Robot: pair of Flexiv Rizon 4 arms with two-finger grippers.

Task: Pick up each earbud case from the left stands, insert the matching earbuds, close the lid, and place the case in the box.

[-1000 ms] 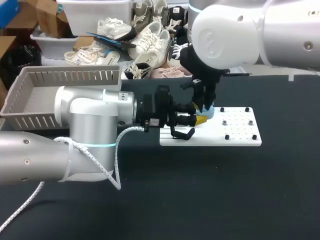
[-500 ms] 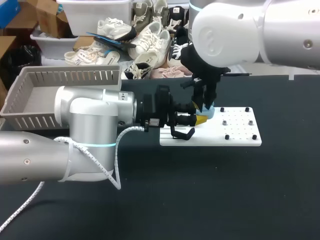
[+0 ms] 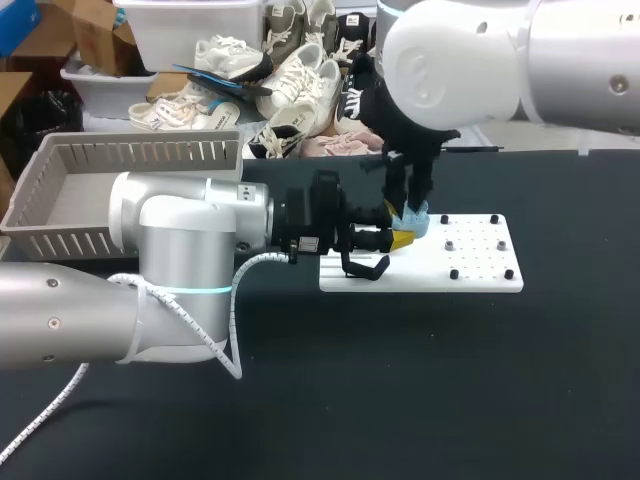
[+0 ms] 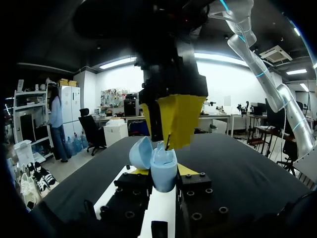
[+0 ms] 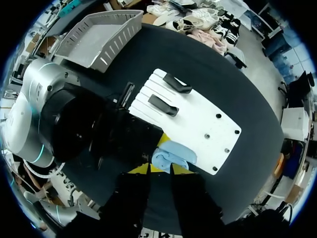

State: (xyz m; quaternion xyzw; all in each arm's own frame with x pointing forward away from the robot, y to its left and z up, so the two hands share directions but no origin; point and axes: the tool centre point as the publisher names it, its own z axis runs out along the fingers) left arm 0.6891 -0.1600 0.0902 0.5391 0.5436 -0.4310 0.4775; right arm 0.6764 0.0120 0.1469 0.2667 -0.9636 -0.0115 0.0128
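My left gripper (image 4: 163,174) is clamped on the open earbud case (image 4: 161,166); my right gripper (image 5: 161,169) hangs just above it, grip I cannot tell, perhaps carrying an earbud. I'd open the right fingers and lift away from the case, left arm held steady.

Location type: robotics laboratory, test cell.

Indicators:
- Two white industrial arms work one station. The left arm (image 3: 180,240) enters from the left, the right arm (image 3: 470,60) from the far right.
- A coiled white cable (image 3: 232,305) runs along the outside of the left arm.
- The desk (image 3: 400,380) has a plain black surface.
- A white fixture plate (image 3: 480,262) lies on the desk, right of centre. It carries rows of holes, dark fasteners (image 3: 453,274) and two black stands (image 5: 177,83).
- A slotted grey basket (image 3: 130,155) stands at the far left of the desk.
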